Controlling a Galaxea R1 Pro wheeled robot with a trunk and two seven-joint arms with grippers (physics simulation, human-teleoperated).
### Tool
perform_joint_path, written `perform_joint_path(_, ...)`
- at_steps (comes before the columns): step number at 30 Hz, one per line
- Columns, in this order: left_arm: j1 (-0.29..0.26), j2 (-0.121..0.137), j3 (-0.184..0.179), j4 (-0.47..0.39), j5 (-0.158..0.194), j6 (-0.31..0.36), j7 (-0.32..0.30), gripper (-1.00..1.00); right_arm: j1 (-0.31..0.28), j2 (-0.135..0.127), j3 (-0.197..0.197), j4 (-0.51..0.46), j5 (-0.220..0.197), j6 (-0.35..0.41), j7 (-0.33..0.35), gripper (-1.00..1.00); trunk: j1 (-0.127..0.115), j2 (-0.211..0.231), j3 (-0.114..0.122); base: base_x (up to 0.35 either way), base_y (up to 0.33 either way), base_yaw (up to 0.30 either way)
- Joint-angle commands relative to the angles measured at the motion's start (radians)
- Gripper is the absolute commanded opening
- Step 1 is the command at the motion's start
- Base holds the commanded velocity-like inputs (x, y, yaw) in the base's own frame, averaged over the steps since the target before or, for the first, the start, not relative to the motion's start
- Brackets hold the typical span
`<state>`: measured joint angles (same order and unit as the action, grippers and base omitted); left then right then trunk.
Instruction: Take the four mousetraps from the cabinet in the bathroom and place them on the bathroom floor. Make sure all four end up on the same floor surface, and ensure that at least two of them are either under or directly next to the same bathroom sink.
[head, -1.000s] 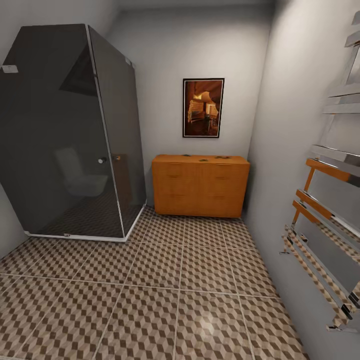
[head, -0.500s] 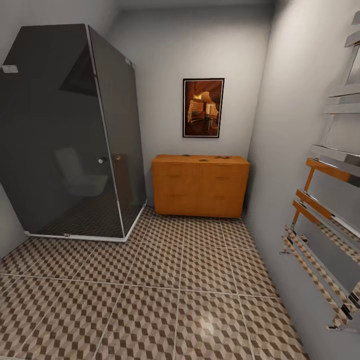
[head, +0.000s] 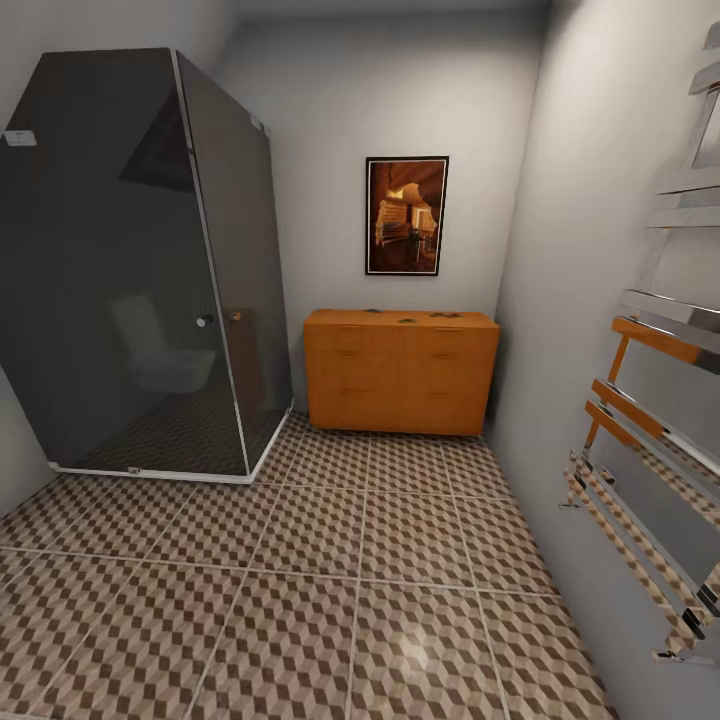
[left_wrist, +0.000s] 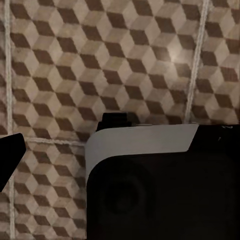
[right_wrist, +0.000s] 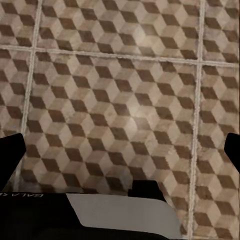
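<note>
Two drawer columns on orange-brown cabinet (head: 401, 371), closed.

Cabinet (head: 401, 371) against the far wall, shower stall (head: 140, 270) to its left, picture (head: 406, 215) above.

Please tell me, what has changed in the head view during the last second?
Nothing has visibly changed. The cabinet, the small things on its top, the shower stall and the bathroom floor are all where they were, and the view itself has not shifted.
</note>
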<state>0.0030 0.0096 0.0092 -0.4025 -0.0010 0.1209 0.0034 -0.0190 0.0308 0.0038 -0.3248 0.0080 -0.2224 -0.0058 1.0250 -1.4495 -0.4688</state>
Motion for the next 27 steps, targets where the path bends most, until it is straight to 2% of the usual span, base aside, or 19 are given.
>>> perform_joint_path(1, 0.0, 0.001, 0.001, -0.037, 0.0, 0.045, 0.001, 1.0, 0.0, 0.0, 0.0, -0.024, 0.001, 0.006, -0.003, 1.0, 0.0, -0.001, -0.001, 0.0, 0.0, 0.0)
perform_joint_path(3, -0.001, 0.002, 0.001, -0.106, 0.0, 0.122, 0.002, 1.0, 0.0, -0.001, 0.0, -0.075, 0.002, 0.032, -0.012, 1.0, 0.0, -0.001, -0.001, 0.0, 0.0, 0.0)
perform_joint_path(4, -0.002, 0.003, 0.001, -0.177, 0.0, 0.195, 0.002, 1.0, -0.001, -0.002, 0.0, -0.13, 0.003, 0.07, -0.023, 1.0, 0.0, -0.001, -0.001, 0.0, 0.0, 0.0)
perform_joint_path(5, -0.01, 0.004, 0.001, -0.312, 0.0, 0.31, 0.002, 1.0, -0.004, -0.003, -0.001, -0.244, 0.016, 0.165, -0.053, 1.0, 0.0, -0.001, -0.001, 0.0, 0.0, 0.0)
perform_joint_path(7, -0.028, 0.003, 0.002, -0.391, -0.001, 0.365, 0.003, 1.0, -0.01, -0.003, -0.001, -0.329, 0.033, 0.231, -0.071, 1.0, 0.0, -0.001, -0.001, 0.0, 0.0, 0.0)
perform_joint_path(10, -0.059, 0.003, 0.002, -0.442, 0.001, 0.404, 0.003, 1.0, -0.02, -0.003, -0.001, -0.409, 0.052, 0.28, -0.082, 1.0, 0.0, -0.001, -0.001, 0.0, 0.0, 0.0)
perform_joint_path(11, -0.086, 0.003, 0.002, -0.462, 0.002, 0.427, 0.003, 1.0, -0.029, -0.003, -0.001, -0.456, 0.061, 0.308, -0.087, 1.0, 0.0, -0.001, -0.001, 0.0, 0.0, 0.0)
perform_joint_path(18, -0.169, 0.0, 0.002, -0.501, 0.003, 0.488, 0.004, 1.0, -0.089, -0.001, -0.001, -0.574, 0.075, 0.405, -0.094, 1.0, 0.0, -0.001, -0.001, 0.0, 0.0, 0.0)
perform_joint_path(20, -0.181, -0.001, 0.002, -0.521, 0.003, 0.495, 0.004, 1.0, -0.114, -0.001, -0.001, -0.591, 0.075, 0.436, -0.094, 1.0, 0.0, -0.001, -0.001, 0.0, 0.0, 0.0)
perform_joint_path(22, -0.197, -0.002, 0.002, -0.59, 0.004, 0.504, 0.004, 1.0, -0.186, 0.002, -0.001, -0.61, 0.075, 0.493, -0.095, 1.0, 0.0, -0.001, -0.001, 0.0, 0.0, 0.0)
perform_joint_path(25, -0.201, -0.004, 0.002, -0.629, 0.003, 0.506, 0.006, 1.0, -0.245, 0.005, -0.001, -0.616, 0.074, 0.515, -0.095, 1.0, 0.0, -0.001, -0.001, 0.0, 0.0, 0.0)
perform_joint_path(27, -0.202, -0.004, 0.002, -0.638, 0.003, 0.506, 0.007, 1.0, -0.259, 0.006, -0.001, -0.617, 0.073, 0.518, -0.095, 1.0, 0.0, -0.001, -0.001, 0.0, 0.0, 0.0)
